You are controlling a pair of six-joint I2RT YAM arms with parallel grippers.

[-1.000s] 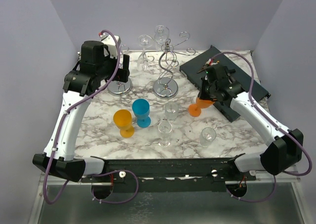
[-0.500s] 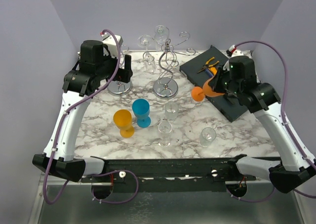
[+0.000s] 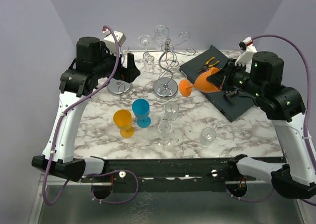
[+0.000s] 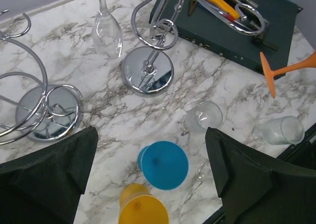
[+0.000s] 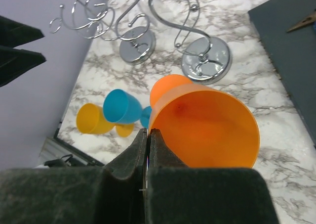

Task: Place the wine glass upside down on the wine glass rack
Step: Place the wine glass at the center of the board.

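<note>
My right gripper (image 3: pixel 223 80) is shut on the rim of an orange wine glass (image 3: pixel 203 82). It holds the glass in the air on its side, foot (image 3: pixel 184 88) pointing left, just right of the middle chrome rack (image 3: pixel 166 70). In the right wrist view the fingers (image 5: pixel 148 135) pinch the glass wall (image 5: pixel 207 125) with that rack's base (image 5: pixel 206 56) farther off. My left gripper (image 3: pixel 129 68) is open and empty, high up beside the left rack (image 3: pixel 120 88). The left wrist view shows the orange foot (image 4: pixel 269 75) at the right.
Blue (image 3: pixel 141 111) and yellow (image 3: pixel 123 122) glasses stand on the marble, with three clear glasses (image 3: pixel 171 110) (image 3: pixel 164 131) (image 3: pixel 208 136) near them. Clear glasses (image 3: pixel 146 41) hang on the racks. A dark case (image 3: pixel 247 98) with pliers (image 3: pixel 210 63) lies at the back right.
My right arm has lifted the orange glass off the table, tipped it on its side and swung its foot left toward the middle rack. The left arm shifted slightly.
</note>
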